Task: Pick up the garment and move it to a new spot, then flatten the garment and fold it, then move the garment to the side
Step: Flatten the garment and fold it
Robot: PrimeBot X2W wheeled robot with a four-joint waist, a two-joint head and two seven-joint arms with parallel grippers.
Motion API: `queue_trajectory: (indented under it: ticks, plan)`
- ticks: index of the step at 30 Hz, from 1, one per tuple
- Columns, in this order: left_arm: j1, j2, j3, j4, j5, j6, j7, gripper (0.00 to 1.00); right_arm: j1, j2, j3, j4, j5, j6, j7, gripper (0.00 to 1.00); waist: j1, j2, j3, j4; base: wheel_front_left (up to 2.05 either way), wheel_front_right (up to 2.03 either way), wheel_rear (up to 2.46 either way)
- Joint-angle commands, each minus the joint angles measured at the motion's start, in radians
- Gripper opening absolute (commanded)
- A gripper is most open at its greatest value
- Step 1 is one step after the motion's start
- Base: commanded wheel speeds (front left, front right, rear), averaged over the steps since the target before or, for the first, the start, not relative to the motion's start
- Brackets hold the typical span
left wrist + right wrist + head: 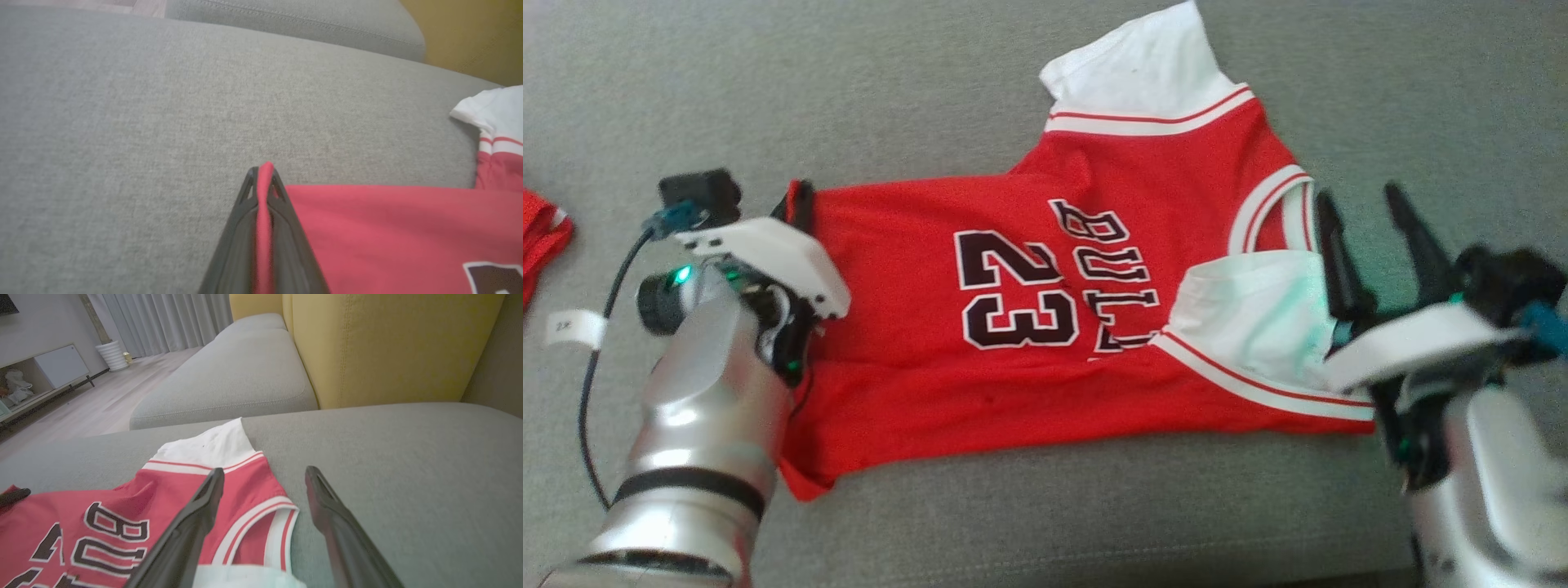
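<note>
One grey sofa seat (1013, 506) under the red jersey (907, 384), yellow backrest (388, 347) beyond. Left of the jersey: red cloth (539, 237), white tag (574, 328). Left claw (262, 173) clenched on its hem; right claw (1356, 194) released by its armhole.

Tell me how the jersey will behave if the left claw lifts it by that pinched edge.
Probably floppy: the jersey lies thin and creased, its edge pinched in the shut left claw. Lifted there, the rest would likely sag and drag over the sofa. Likely light, being thin cloth.

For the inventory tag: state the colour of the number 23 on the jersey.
The number 23 is black, outlined white; head view shows it best.
</note>
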Motion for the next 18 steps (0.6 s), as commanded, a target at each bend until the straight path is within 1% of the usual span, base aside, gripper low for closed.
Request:
queue_trajectory:
  ticks: [1, 5, 8, 14, 18]
  plan:
    - [-0.064, 0.016, 0.008, -0.020, 0.009, -0.005, -0.022, 0.00, -0.074, -0.028, 0.007, 0.000, 0.018, 0.007, -0.002, 1.00, 0.0000, 0.0000, 0.014, 0.025, 0.00, 0.00, 0.00]
    - [-0.113, -0.014, -0.026, -0.021, 0.018, -0.013, -0.045, 0.00, -0.217, -0.070, -0.007, 0.122, 0.053, 0.007, 0.002, 1.00, 0.0000, 0.0000, 0.060, 0.075, 0.00, 0.00, 0.00]
    - [-0.147, -0.033, -0.051, -0.022, 0.016, -0.019, -0.057, 0.00, -0.343, -0.096, 0.013, 0.236, 0.071, 0.007, 0.015, 1.00, 0.0000, 0.0000, 0.094, 0.109, 0.00, 0.00, 0.00]
    - [-0.204, -0.050, -0.109, -0.026, -0.010, -0.027, -0.074, 0.00, -0.585, -0.137, 0.083, 0.483, 0.092, 0.007, 0.071, 1.00, 0.0000, 0.0000, 0.143, 0.167, 0.00, 0.00, 0.00]
    - [-0.211, -0.051, -0.181, -0.056, -0.075, -0.030, -0.078, 0.00, -0.711, -0.146, 0.131, 0.634, 0.104, 0.007, 0.114, 1.00, 0.0000, 0.0000, 0.160, 0.184, 0.00, 0.00, 0.00]
